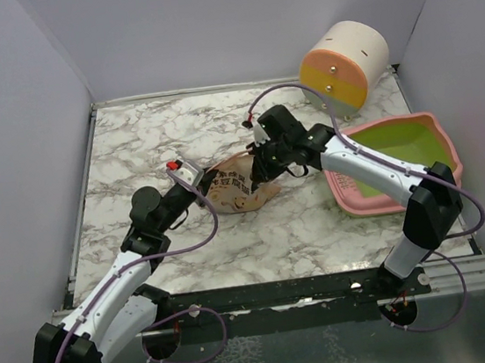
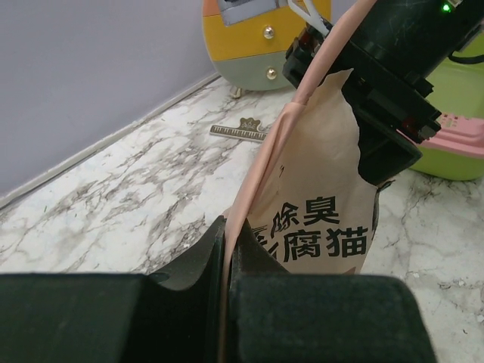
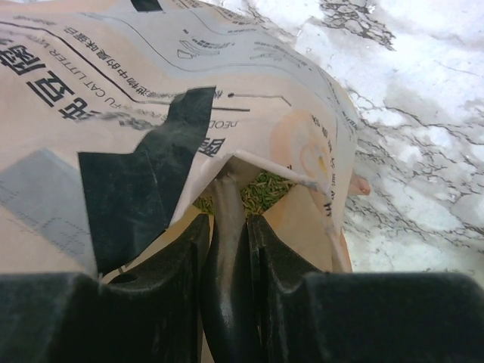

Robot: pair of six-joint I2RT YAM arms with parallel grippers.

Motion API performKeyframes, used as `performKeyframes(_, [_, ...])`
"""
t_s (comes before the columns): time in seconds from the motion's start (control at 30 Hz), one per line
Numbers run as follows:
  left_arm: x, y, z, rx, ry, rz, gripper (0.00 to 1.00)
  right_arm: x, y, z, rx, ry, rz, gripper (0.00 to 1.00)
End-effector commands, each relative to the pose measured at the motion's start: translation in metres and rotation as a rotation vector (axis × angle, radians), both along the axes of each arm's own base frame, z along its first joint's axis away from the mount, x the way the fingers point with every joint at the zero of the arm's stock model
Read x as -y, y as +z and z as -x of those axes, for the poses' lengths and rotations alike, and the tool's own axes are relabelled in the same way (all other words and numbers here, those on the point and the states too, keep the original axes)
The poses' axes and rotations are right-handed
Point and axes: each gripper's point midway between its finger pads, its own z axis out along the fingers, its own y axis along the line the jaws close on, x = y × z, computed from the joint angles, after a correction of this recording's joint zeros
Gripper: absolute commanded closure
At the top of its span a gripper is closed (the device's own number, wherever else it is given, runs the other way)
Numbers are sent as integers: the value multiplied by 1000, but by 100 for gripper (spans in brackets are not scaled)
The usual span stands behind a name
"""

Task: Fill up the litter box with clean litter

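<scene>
Left gripper (image 2: 227, 261): pinching the bag's (image 2: 318, 181) limp paper edge.
Right gripper (image 3: 227, 227): closed round the scoop handle (image 3: 224, 280).
Litter (image 3: 261, 189): loose, spillable; I would scoop it level.

Left arm (image 1: 118, 285) and right arm (image 1: 369, 166): white links, black joints, thin purple cables (image 1: 288, 85). Left claw (image 2: 227, 234) and right claw (image 3: 227, 223) are black.

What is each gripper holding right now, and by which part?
Left gripper pinches the paper bag by its edge. Right gripper grips a dark handle, likely a scoop's, reaching into the bag.
</scene>
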Motion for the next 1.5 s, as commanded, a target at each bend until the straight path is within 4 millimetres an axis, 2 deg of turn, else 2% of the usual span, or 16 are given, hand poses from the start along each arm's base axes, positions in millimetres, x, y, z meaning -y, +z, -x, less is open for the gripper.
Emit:
performKeyframes(0.0, [5,27,2,75,-15,70,100,-28,-24,15,-66,65,-104,99])
performKeyframes(0.37, [6,18,-1,56,-8,55,100,-48,-5,15,5,54,-331,99])
performKeyframes(0.73, [1,13,-6,61,32,39,100,-45,20,8,114,10,-435,99])
performKeyframes(0.97, [-1,11,-8,61,49,33,100,-31,36,9,169,-10,-507,99])
performKeyframes(1.47, [-5,16,-6,83,60,38,100,17,59,6,249,-60,-652,99])
